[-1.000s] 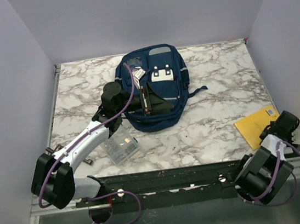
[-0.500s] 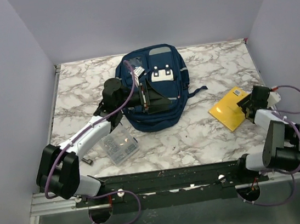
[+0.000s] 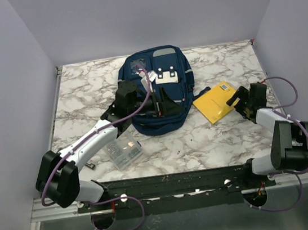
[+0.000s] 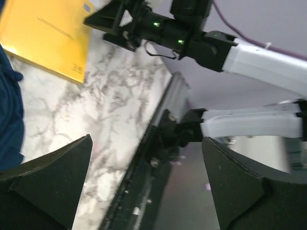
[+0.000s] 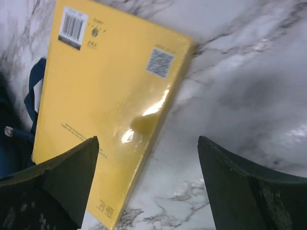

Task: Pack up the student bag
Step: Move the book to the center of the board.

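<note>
table [image 3: 221, 66]: white marble pattern with grey veins, spread out under me and closed in by plain pale walls [image 3: 146, 14]
student bag [image 3: 170, 87]: navy, it lay flat toward the far middle of the table, grey patch at its far end, main compartment looking closed
left pincer [image 4: 148, 177]: I held it above the bag, fingers spread wide with nothing between them
yellow book [image 3: 215, 102]: it lay flat on the marble just right of the bag, back cover up, its barcode [image 5: 73, 28] at the far corner
right pincer [image 5: 148, 182]: I had it low at the book's right edge, fingers spread wide, one over the cover and one over bare marble, pinching nothing
clear plastic box [image 3: 123, 149]: small, it sat near the front edge, close to the bag's near left corner and beside my left forearm
</note>
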`<action>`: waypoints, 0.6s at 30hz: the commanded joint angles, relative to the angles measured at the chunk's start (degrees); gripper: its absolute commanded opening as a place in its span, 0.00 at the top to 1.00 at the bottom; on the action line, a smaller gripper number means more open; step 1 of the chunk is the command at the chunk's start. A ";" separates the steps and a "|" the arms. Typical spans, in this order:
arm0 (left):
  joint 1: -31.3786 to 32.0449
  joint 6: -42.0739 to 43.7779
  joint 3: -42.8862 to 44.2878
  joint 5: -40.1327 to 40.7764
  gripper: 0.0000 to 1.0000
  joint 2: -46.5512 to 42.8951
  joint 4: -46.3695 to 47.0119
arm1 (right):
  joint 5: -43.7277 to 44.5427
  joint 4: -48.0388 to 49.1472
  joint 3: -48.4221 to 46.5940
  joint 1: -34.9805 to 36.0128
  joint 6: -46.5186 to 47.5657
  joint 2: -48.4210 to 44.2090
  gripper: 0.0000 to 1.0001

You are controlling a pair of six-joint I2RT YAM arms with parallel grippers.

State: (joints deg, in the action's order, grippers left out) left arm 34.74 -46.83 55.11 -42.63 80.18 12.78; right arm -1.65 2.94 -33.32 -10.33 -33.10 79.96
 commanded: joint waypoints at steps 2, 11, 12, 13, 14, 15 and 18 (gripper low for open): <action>7.39 19.91 5.88 25.76 0.02 -0.93 -11.28 | -16.59 5.27 4.38 -14.66 -5.51 -1.45 0.12; 19.22 36.76 24.60 36.44 0.02 17.44 -11.41 | -23.02 13.98 -2.24 -21.80 -3.34 10.45 0.17; 19.22 36.36 26.41 36.60 0.03 19.14 -12.21 | -23.89 14.70 -3.23 -21.76 -3.42 12.23 0.17; 19.22 36.28 27.73 36.66 0.03 20.93 -12.68 | -25.44 16.29 -4.05 -21.79 -3.08 14.19 0.19; 19.22 36.28 29.17 36.79 0.03 22.29 -14.29 | -27.34 17.66 -4.59 -21.75 -3.28 16.01 0.20; 19.22 36.34 30.43 37.26 0.03 23.84 -15.90 | -28.71 19.28 -4.89 -21.77 -3.70 17.23 0.25; 19.22 37.50 34.13 37.84 0.04 27.94 -19.44 | -29.91 19.58 -6.18 -21.76 -3.10 19.55 0.29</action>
State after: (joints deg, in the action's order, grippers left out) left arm 54.37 -12.56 84.38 -8.05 103.98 -0.45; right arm -27.22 20.47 -38.24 -32.08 -37.80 96.16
